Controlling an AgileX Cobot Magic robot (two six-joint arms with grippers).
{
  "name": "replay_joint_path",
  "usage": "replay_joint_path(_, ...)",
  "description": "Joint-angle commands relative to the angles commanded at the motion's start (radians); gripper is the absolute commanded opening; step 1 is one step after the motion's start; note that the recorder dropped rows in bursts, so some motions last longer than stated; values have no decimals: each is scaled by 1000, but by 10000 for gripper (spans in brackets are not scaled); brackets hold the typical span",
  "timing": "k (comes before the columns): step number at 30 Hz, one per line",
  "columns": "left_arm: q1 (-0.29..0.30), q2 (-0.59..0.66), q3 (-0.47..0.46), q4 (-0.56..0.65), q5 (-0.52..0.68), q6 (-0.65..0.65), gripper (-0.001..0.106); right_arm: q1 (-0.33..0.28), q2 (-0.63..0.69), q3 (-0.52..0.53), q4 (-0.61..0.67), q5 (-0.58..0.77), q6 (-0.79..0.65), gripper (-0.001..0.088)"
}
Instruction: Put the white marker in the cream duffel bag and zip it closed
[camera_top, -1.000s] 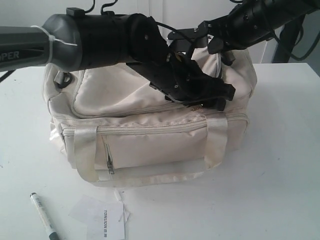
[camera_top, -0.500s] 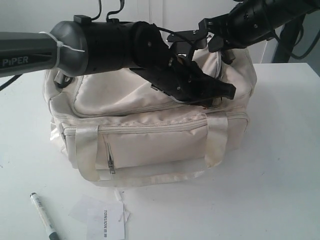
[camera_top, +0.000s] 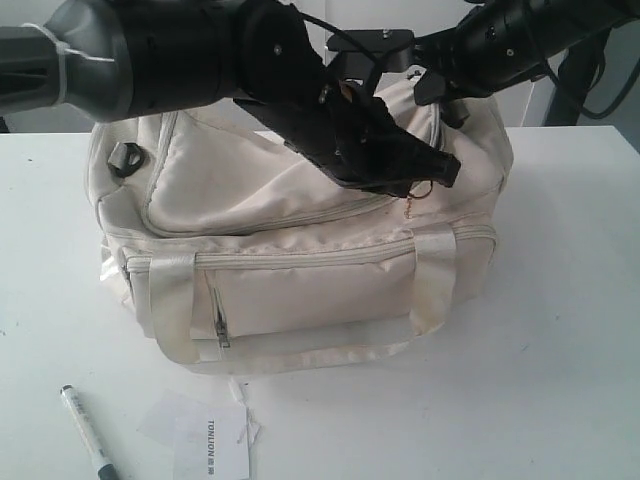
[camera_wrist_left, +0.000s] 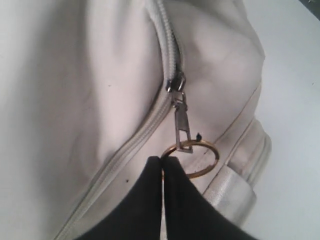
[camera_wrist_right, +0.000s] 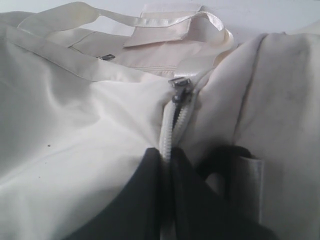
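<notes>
- White marker (camera_top: 88, 437), a slim pen-like barrel with dark print and a black cap, lies on the white surface (camera_top: 560, 330) in front of the bag's left end. It is well apart from both arms, with a flat white paper tag (camera_top: 207, 445) just beside it.
- The large cream fabric duffel bag (camera_top: 300, 280) with shiny straps stands in the middle of the surface. No dark lining shows in any view, so its curved top zip looks mostly or wholly shut.
- The left tool (camera_wrist_left: 162, 164) has its closed tips hooked through the thin brass ring (camera_wrist_left: 217, 157) that hangs from the grey metal zip pull (camera_wrist_left: 181, 125).
- The right tool (camera_wrist_right: 167, 156) is closed on the bag's zip seam, near the same metal zip pull.
- Judged from this, the task is at an early stage and the zip is being worked open.
- Picking up the white marker, dropping it inside and zipping the bag closed all remain.
</notes>
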Motion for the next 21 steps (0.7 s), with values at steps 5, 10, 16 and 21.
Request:
replay_joint_path(5, 2, -5, 0, 25, 47, 0, 0, 0, 0, 0, 0, -6, 0, 0)
replay_joint_path(10, 2, -5, 0, 50, 114, 3, 0, 0, 0, 0, -12, -11, 0, 0)
replay_joint_path(16, 2, -5, 0, 58, 145, 6, 0, 0, 0, 0, -19, -16, 0, 0)
replay_joint_path(21, 2, -5, 0, 58, 188, 38, 0, 0, 0, 0, -23, -19, 0, 0)
